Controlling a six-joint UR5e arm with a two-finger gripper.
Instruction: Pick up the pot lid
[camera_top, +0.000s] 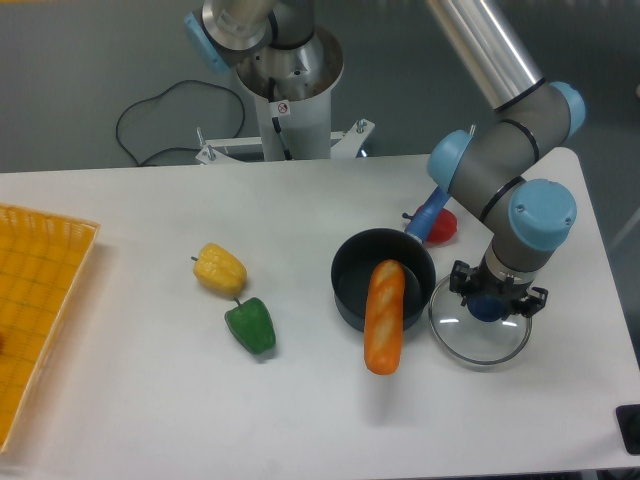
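I have my claw closed on the blue knob of the glass pot lid, right of centre in the frame. The knob makes sense as a hold: the glass spreads wide and flat below it, and probably offers my fingers little (slick stuff, glass). Whether the lid's edge touches the table, I can't tell. The black pot sits just beside it, to the left, with a long orange toy propped over its near rim. I judge this the start of the lift; I should go straight up, since drifting left could knock the pot.
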